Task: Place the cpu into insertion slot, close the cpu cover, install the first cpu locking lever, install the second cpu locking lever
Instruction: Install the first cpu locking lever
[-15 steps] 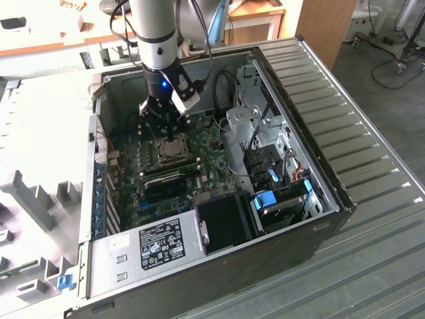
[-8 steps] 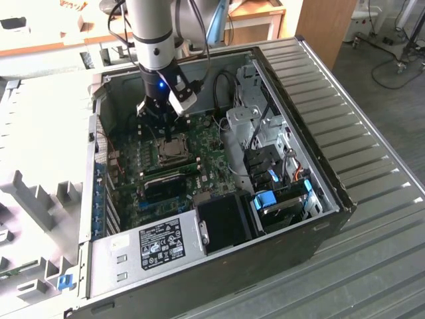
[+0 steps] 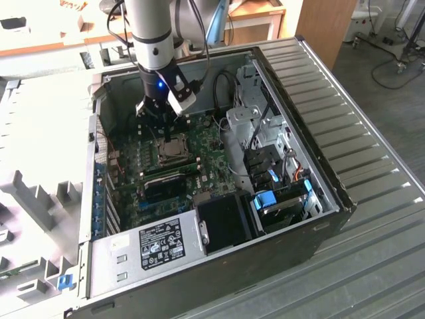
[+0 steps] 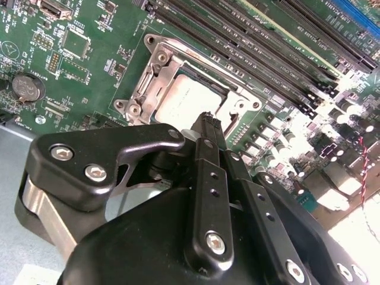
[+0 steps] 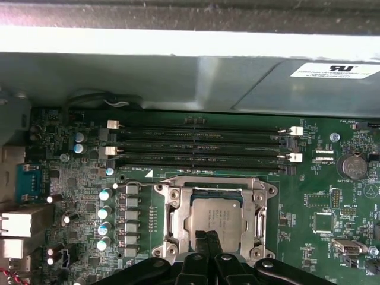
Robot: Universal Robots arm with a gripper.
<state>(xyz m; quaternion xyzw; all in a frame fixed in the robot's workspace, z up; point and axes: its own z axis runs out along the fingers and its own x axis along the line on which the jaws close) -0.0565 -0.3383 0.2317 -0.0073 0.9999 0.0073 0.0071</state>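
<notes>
The cpu [image 5: 217,217] lies flat in the insertion slot [image 5: 215,185] on the green board, its dull silver top showing. The silvery cpu cover [image 5: 172,219] lies down around it, framing the chip through its square cut-out. My gripper [image 5: 208,237] hovers just over the chip's near edge, fingers pressed together and holding nothing. In the second wrist view the fingertips [image 4: 208,119] point at the cpu [image 4: 184,101] and cover [image 4: 142,89]. In the exterior view the gripper [image 3: 159,129] hangs inside the open computer case above the cpu [image 3: 174,147].
Long memory slots [image 5: 196,142] run beside the socket. A coin battery [image 5: 355,165] sits on the board. The case holds a black card [image 3: 166,189], a power supply [image 3: 156,242] and a drive cage [image 3: 279,199]. The case's metal wall [image 5: 178,77] rises close behind the slots.
</notes>
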